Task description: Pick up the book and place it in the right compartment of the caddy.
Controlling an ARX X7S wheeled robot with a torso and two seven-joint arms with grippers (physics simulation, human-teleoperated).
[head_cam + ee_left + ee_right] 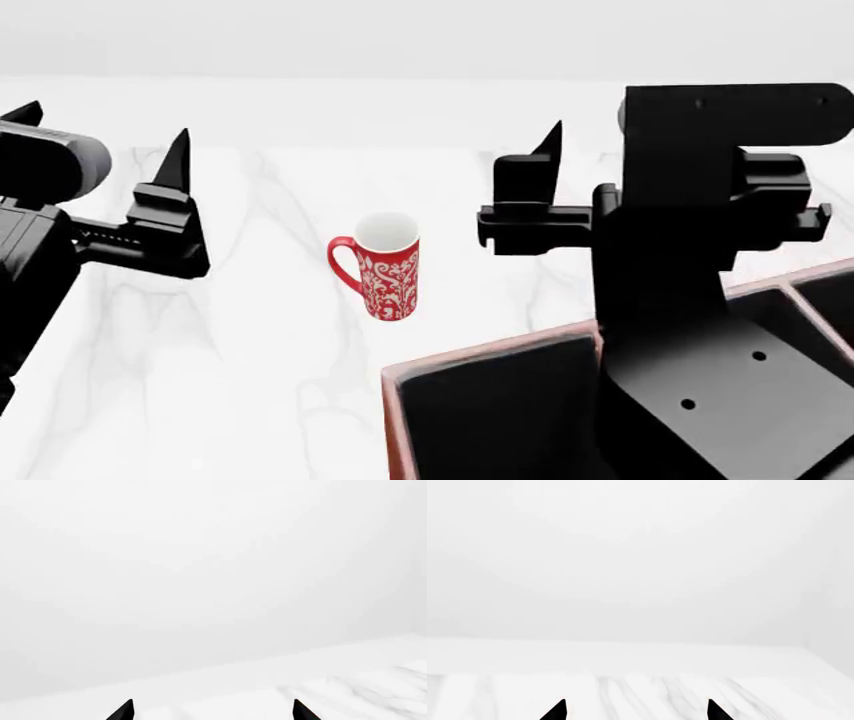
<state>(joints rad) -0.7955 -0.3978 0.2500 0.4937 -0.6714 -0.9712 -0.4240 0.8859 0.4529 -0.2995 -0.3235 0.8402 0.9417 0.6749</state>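
The book is out of view in every frame. The caddy [470,354], a reddish-brown box with a black lining, sits at the near right of the head view. My right arm hides much of it, and a reddish-brown divider edge [785,288] shows further right. My right gripper [636,708] hovers open above and behind the caddy with only marble between its tips; one finger [549,152] shows in the head view. My left gripper [213,708] is open and empty, raised over the table's left side [104,122].
A red patterned mug [387,268] with a white inside stands upright on the white marble table [240,330], between the two grippers and just beyond the caddy's left corner. A pale wall lies behind the table's far edge.
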